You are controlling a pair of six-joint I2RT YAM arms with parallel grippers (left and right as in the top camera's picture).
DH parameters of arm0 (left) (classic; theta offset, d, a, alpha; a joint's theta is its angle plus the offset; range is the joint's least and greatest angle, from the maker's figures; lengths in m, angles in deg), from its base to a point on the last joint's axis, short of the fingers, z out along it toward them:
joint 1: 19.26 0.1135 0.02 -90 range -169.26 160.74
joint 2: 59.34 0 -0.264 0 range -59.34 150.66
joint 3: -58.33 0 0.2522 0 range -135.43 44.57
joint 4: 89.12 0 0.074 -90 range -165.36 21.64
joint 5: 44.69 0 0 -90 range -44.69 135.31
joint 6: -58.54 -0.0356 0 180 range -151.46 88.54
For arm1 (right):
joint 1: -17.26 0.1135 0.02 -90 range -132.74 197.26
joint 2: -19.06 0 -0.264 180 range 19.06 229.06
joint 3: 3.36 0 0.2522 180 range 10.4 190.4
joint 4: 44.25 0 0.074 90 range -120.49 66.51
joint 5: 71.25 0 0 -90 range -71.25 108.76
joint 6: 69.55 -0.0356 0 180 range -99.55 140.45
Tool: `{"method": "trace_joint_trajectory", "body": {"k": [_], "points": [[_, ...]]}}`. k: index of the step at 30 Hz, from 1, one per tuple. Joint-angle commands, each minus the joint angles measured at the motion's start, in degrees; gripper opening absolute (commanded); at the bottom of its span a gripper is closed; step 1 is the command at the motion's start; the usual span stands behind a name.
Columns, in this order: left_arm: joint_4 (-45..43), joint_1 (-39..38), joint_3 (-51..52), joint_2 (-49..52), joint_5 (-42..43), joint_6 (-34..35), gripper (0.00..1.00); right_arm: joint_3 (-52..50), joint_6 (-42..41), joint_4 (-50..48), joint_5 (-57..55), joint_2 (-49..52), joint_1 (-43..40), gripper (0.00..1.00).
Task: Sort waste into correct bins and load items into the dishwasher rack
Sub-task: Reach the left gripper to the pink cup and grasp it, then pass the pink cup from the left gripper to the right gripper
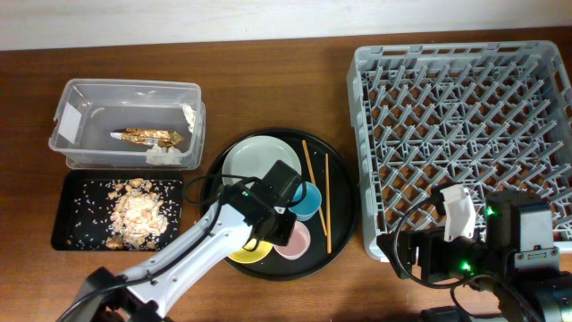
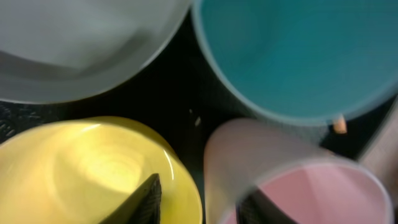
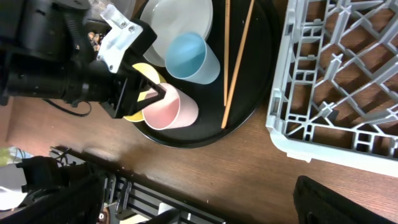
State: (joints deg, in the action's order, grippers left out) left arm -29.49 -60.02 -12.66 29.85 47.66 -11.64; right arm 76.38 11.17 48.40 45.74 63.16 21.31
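Brown wooden tabletop (image 1: 268, 54) carries a round black tray (image 1: 347, 179) beside the dishwasher rack (image 1: 465, 116). On the tray, the left gripper (image 2: 200, 208) stands narrowly parted astride the pink cup (image 2: 292, 186) wall, one finger over the yellow bowl (image 2: 81, 174), with the blue cup (image 2: 292, 56) just beyond. The right gripper (image 1: 458, 213), at the rack's near edge, is wide open.

surface: dark brown wood-grain table (image 1: 268, 89) | far edge: pale band (image 1: 179, 18) | light: even
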Motion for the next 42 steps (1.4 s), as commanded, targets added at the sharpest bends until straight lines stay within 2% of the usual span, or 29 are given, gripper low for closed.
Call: {"method": "trace_joint_trajectory", "body": {"k": [1, 2, 3, 8, 11, 14, 15, 17, 20, 25, 28, 32, 34, 37, 38, 39, 40, 41, 42], "points": [[-0.4, -0.2, -0.3, -0.5, -0.7, 1.8, 0.12, 0.8, -0.4, 0.0, -0.7, 0.2, -0.3, 0.98], [-0.2, -0.2, -0.3, -1.0, 0.3, 1.8, 0.03, 0.8, -0.5, 0.0, -0.7, 0.2, -0.3, 0.98], [0.3, -0.2, -0.5, -1.6, 1.7, 1.8, 0.00, 0.8, -0.4, 0.0, -0.7, 0.2, -0.3, 0.98], [6.2, 1.5, -3.0, -11.2, 8.6, 0.6, 0.00, 0.4, 0.3, 0.9, -0.5, 0.2, -0.3, 0.98], [5.0, 5.5, -3.0, -18.9, 21.5, -5.5, 0.00, -2.4, 6.3, 0.5, 6.1, 0.2, -0.3, 0.98], [0.8, 10.7, -3.0, -23.9, 41.0, -11.3, 0.00, -6.4, 16.3, -3.3, 24.9, 0.2, -0.3, 0.97], [-1.3, 12.3, -3.0, -25.1, 47.7, -12.5, 0.00, -7.2, 16.3, -5.4, 28.8, 0.2, -0.3, 0.96], [-4.5, 14.3, -3.0, -26.2, 55.2, -12.5, 0.00, -7.6, 16.3, -9.6, 35.4, 0.2, -0.3, 0.97], [-10.0, 15.8, -3.0, -26.3, 65.3, -12.4, 0.00, -7.6, 12.8, -15.8, 39.3, 0.2, -0.3, 0.97], [-12.5, 15.8, -3.0, -26.3, 67.3, -12.4, 0.00, -7.6, 10.4, -26.2, 48.6, 0.3, 2.6, 0.96], [-13.8, 15.8, -3.0, -26.3, 67.3, -12.4, 0.00, -7.6, 6.8, -30.3, 43.9, 0.7, 9.5, 0.96], [-14.2, 15.8, -3.0, -26.3, 67.3, -12.4, 0.00, -7.6, 6.8, -28.2, 36.5, 2.0, 15.0, 0.88], [-14.8, 15.8, -3.0, -26.3, 67.4, -12.4, 0.00, -7.6, 6.8, -28.3, 36.1, 2.3, 15.4, 0.80], [-14.8, 15.8, -3.0, -26.3, 67.4, -12.3, 0.00, -7.6, 6.8, -28.8, 35.4, 2.3, 15.4, 0.53], [-14.8, 15.8, -3.0, -26.3, 67.3, -12.3, 0.03, -7.6, 6.8, -28.8, 35.2, 2.3, 15.4, 0.52], [-14.8, 15.8, -3.0, -26.3, 67.3, -12.2, 0.17, -7.3, 6.8, -28.8, 35.0, 2.3, 15.2, 0.50], [-14.7, 15.8, -3.0, -26.3, 67.3, -12.2, 0.45, -7.0, 6.8, -28.7, 35.0, 2.3, 14.6, 0.49], [-14.5, 15.8, -3.0, -26.3, 67.2, -12.2, 0.52, -6.4, 6.7, -28.4, 34.8, 2.2, 13.5, 0.49], [-13.7, 16.0, -3.0, -26.3, 66.4, -12.2, 0.64, -5.7, 4.7, -27.6, 32.7, 2.2, 11.9, 0.45]]}}
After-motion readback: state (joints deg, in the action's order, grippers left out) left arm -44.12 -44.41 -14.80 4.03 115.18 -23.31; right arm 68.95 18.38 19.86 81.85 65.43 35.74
